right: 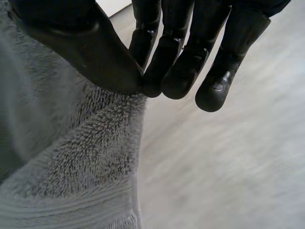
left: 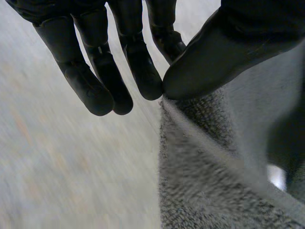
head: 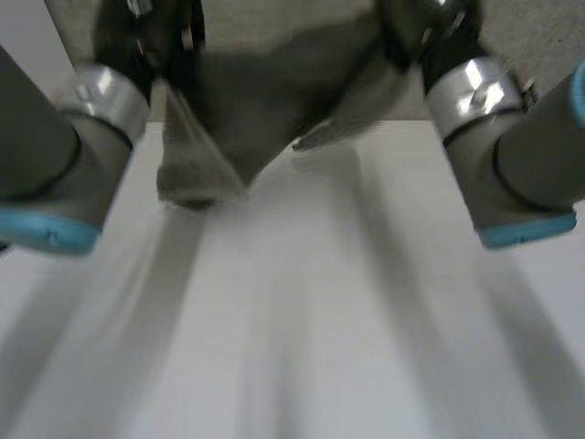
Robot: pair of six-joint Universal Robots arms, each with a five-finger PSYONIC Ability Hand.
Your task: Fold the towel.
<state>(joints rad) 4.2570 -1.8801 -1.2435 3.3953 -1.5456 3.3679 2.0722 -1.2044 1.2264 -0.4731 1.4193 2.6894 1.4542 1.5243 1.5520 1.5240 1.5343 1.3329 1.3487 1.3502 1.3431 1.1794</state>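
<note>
The grey towel (head: pixel 247 110) hangs in the air over the far part of the white table (head: pixel 320 329), stretched between my two hands, its lower end sagging toward the table at the left. My left hand (head: pixel 151 37) holds one upper corner. In the left wrist view its thumb (left: pixel 224 52) and fingers (left: pixel 140 67) pinch the towel's edge (left: pixel 205 167). At the other upper corner is my right hand (head: pixel 430 37). In the right wrist view its thumb (right: pixel 81 43) and fingers (right: pixel 162 62) are pinched on the towel's edge (right: pixel 71 157).
My two forearms (head: pixel 55 174) (head: pixel 521 165) reach forward over the table's left and right sides. The bare white tabletop spreads below and in front of the hanging towel. A grey wall (head: pixel 539 37) lies beyond the far edge.
</note>
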